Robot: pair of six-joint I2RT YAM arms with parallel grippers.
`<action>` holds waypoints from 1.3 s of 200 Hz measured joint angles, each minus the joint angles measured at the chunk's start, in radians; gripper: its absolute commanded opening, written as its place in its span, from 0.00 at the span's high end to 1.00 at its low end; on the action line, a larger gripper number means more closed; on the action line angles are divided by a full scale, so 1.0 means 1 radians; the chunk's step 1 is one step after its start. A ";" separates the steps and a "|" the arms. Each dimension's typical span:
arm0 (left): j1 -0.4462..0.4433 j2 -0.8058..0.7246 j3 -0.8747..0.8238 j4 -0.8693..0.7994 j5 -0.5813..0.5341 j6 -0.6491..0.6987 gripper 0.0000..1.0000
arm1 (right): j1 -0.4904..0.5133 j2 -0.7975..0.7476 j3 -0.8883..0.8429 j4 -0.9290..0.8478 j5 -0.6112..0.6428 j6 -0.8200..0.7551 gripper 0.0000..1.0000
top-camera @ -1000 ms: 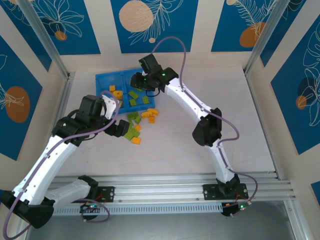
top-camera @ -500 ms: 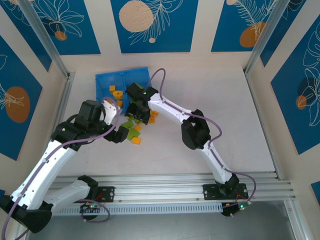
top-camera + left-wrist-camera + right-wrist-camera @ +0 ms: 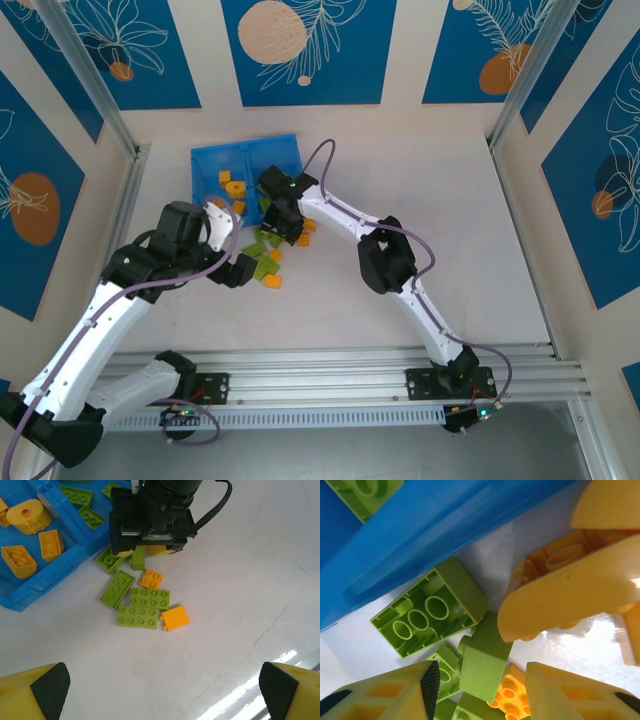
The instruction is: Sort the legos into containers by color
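Between the parted, empty jaws of the right gripper [image 3: 479, 682], beside the translucent blue plastic tray [image 3: 420, 530], lies a lime-green brick [image 3: 485, 655], lengthwise along the gap.

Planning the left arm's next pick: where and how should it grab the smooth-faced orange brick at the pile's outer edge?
Come straight down on the orange brick. It lies flat, smooth face up, and its pile-side face sits against a green brick, so the jaws likely won't fit there. Close across the other two faces, toward its outer end, where there is bare table.
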 measured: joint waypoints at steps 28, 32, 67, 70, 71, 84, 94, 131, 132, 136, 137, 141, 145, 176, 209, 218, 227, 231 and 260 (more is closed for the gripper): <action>0.000 0.000 -0.008 0.000 0.000 0.000 0.00 | 0.008 0.013 -0.010 0.012 -0.003 0.005 0.63; 0.000 0.000 -0.008 0.000 0.000 0.000 0.00 | 0.008 0.013 -0.013 0.013 -0.003 0.008 0.65; 0.000 -0.010 -0.009 0.002 0.000 0.000 0.00 | 0.009 0.013 -0.016 0.011 -0.003 -0.005 0.81; 0.000 -0.010 -0.009 0.002 0.000 0.000 0.00 | 0.009 0.013 -0.016 0.010 -0.002 -0.005 0.81; 0.000 -0.010 -0.009 0.002 0.000 0.000 0.00 | 0.009 0.013 -0.016 0.010 -0.002 -0.005 0.82; 0.000 -0.011 -0.009 0.002 0.000 0.000 0.00 | 0.009 0.011 -0.016 0.010 0.000 -0.016 0.84; 0.000 -0.011 -0.011 0.002 0.000 0.000 0.00 | 0.012 0.009 -0.016 0.008 0.006 -0.030 0.87; 0.000 -0.011 -0.016 0.002 0.000 0.000 0.00 | 0.027 -0.053 -0.043 -0.014 0.084 -0.117 0.88; 0.000 -0.011 -0.016 0.002 0.000 0.000 0.00 | 0.028 -0.057 -0.043 -0.014 0.087 -0.121 0.88; 0.000 -0.011 -0.016 0.002 0.000 0.000 0.00 | 0.031 -0.070 -0.046 -0.011 0.098 -0.131 0.88; 0.000 -0.011 -0.016 0.002 0.000 0.000 0.00 | 0.032 -0.075 -0.047 -0.011 0.102 -0.137 0.88; 0.000 -0.011 -0.016 0.002 0.000 0.000 0.00 | 0.035 -0.089 -0.048 -0.010 0.113 -0.147 0.88; 0.000 -0.011 -0.016 0.002 -0.001 0.000 0.00 | 0.039 -0.105 -0.048 -0.008 0.127 -0.163 0.88; 0.000 -0.011 -0.016 0.003 -0.002 -0.001 0.00 | 0.053 -0.211 -0.016 0.065 0.223 -0.272 0.88; 0.000 -0.011 -0.016 0.002 -0.013 -0.002 0.00 | 0.025 -0.163 0.169 0.149 0.256 -0.378 0.87; 0.000 -0.011 -0.016 0.002 -0.013 -0.003 0.00 | 0.009 -0.126 0.229 0.171 0.254 -0.397 0.87; 0.000 -0.011 -0.016 0.002 -0.017 -0.004 0.00 | -0.008 -0.086 0.281 0.192 0.245 -0.408 0.87; 0.000 -0.011 -0.016 0.002 -0.019 -0.004 0.00 | -0.016 -0.066 0.299 0.204 0.240 -0.415 0.87; 0.000 -0.011 -0.016 0.002 -0.028 -0.004 0.00 | -0.059 0.042 0.328 0.250 0.235 -0.422 0.85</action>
